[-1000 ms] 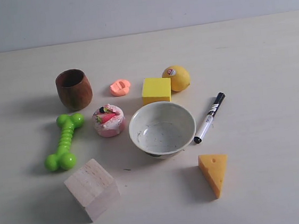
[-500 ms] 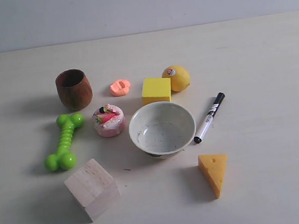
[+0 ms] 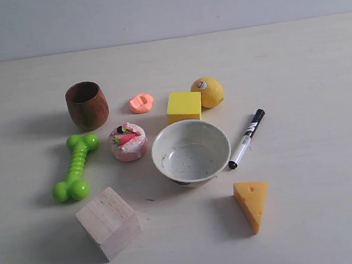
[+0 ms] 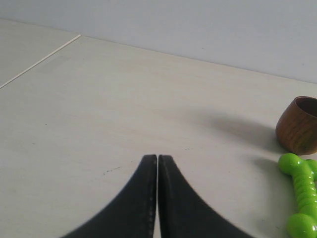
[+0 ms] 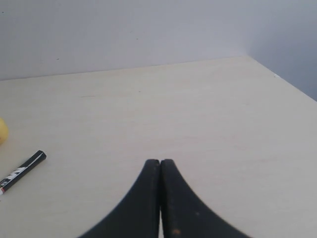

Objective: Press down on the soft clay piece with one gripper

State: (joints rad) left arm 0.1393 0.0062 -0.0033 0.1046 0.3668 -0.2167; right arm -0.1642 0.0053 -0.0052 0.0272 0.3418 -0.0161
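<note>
The soft clay piece (image 3: 141,102) is a small salmon-orange lump with a dent, lying on the table between the wooden cup (image 3: 87,105) and the yellow cube (image 3: 184,106). Neither arm shows in the exterior view. My left gripper (image 4: 157,157) is shut with nothing in it, over bare table to the side of the wooden cup (image 4: 298,125) and the green bone toy (image 4: 300,195). Also shut and empty, my right gripper (image 5: 160,161) hangs over bare table, apart from the marker (image 5: 22,171). Neither wrist view shows the clay.
Around the white bowl (image 3: 191,152) lie a pink-white cake toy (image 3: 128,141), a green bone toy (image 3: 76,168), a wooden block (image 3: 108,222), a cheese wedge (image 3: 252,204), a marker (image 3: 246,138) and a lemon (image 3: 207,91).
</note>
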